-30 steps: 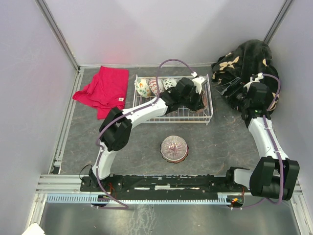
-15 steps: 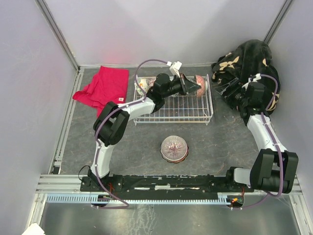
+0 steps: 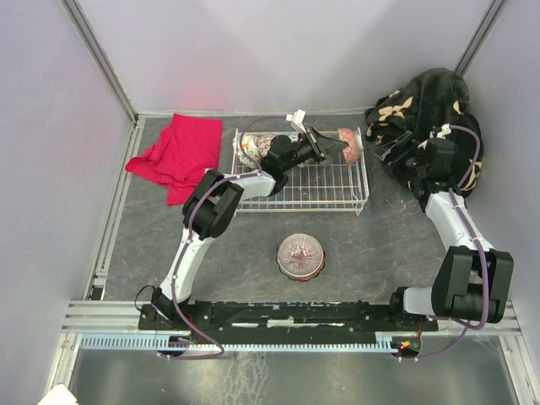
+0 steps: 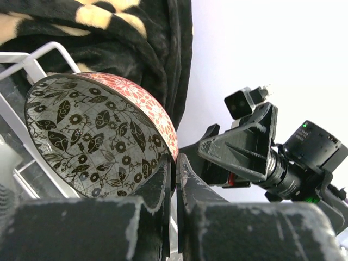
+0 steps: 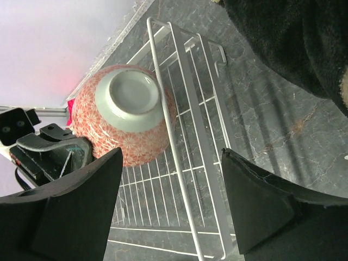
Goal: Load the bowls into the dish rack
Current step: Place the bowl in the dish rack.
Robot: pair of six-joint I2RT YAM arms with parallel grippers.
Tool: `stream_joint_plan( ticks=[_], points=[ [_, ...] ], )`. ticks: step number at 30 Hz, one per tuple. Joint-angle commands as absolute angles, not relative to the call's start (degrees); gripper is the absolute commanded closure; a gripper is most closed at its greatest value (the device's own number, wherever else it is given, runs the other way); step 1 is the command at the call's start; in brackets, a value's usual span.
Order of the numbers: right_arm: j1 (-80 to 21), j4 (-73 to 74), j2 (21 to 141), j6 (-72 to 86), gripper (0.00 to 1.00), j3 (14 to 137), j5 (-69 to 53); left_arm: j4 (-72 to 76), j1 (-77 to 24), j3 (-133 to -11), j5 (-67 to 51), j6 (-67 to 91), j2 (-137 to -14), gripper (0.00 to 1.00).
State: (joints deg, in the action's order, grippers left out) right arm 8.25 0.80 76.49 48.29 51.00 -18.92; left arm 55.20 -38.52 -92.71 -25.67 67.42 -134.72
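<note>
The white wire dish rack [image 3: 331, 199] stands at the back of the table. My left gripper [image 3: 336, 150] reaches over it, shut on the rim of a red floral bowl [image 3: 348, 142] held on edge at the rack's right end. In the left wrist view the bowl's patterned inside [image 4: 92, 136] faces me and the fingers [image 4: 163, 182] pinch its rim. The right wrist view shows the bowl's red outside [image 5: 126, 122] and the rack's rim [image 5: 179, 157]. Several bowls [image 3: 251, 150] stand at the rack's left end. A purple bowl [image 3: 300, 256] lies upside down in front of the rack. My right gripper [image 3: 390, 153] is open, right of the rack.
A red cloth [image 3: 177, 155] lies left of the rack. A black blanket with cream flowers [image 3: 426, 105] is heaped in the back right corner, right behind my right gripper. Walls close in on three sides.
My left arm moved a little toward the back and up, holding the red bowl at the rack's right end and turning its wrist. The right arm barely moved.
</note>
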Motion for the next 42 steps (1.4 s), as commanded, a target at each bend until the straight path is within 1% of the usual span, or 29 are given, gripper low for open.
stream_joint_plan(
  ticks=[1,7,12,20,27,36,42],
  points=[
    [7.7,-2.6,77.8,48.0,0.19,54.5,-18.2,56.6,-38.2,-96.4,-26.4,73.8,-136.8,0.97],
    [6.9,-3.3,78.8,48.2,0.19,55.2,-18.2,48.7,-37.5,-96.8,-26.6,71.5,-136.4,0.97],
    [6.2,-3.9,79.3,48.5,0.19,55.4,-18.2,43.2,-37.2,-100.1,-28.4,70.1,-137.9,0.97],
    [5.9,-3.7,78.9,48.4,0.19,55.5,-18.1,42.9,-37.1,-103.3,-31.2,70.6,-139.4,0.97],
    [5.4,-3.9,78.6,48.4,0.19,55.6,-18.0,37.4,-36.7,-108.6,-31.8,69.3,-142.2,0.97],
    [4.8,-5.0,79.1,49.0,0.19,55.6,-18.3,33.8,-36.2,-113.0,-32.8,68.9,-145.0,0.97],
    [4.5,-5.4,79.1,49.1,0.19,55.5,-18.2,33.6,-35.5,-113.6,-33.5,69.1,-145.9,0.97]
  ],
)
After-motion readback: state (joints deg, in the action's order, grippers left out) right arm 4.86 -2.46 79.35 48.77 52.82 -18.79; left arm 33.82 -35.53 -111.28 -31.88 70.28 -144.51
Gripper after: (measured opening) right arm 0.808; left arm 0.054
